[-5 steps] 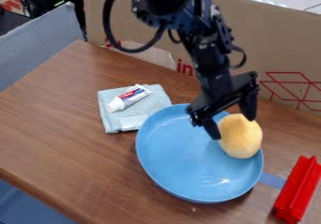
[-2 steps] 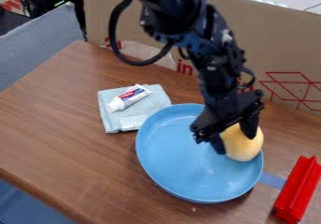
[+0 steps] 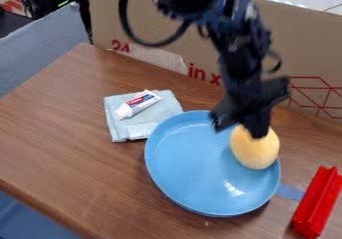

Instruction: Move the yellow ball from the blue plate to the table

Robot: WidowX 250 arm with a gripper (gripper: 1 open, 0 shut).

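The yellow ball [image 3: 255, 149] is over the right part of the blue plate [image 3: 181, 163], which lies on the brown wood-grain table [image 3: 60, 113]. My gripper [image 3: 250, 126] comes down steeply from above, and its dark fingers are at the top of the ball. It is shut. The ball's underside is close to the plate's surface; I cannot tell whether it still touches it.
A pale blue-green folded cloth [image 3: 124, 125] with a small white tube [image 3: 138, 105] on it lies left of the plate. A red block [image 3: 318, 201] sits at the right edge. A cardboard box [image 3: 301, 33] with printed red lines stands behind.
The fingers, spread beside the ball before, are now at its top. The hand dipped down onto the ball and has since risen slightly, the ball shifting up a little with it.
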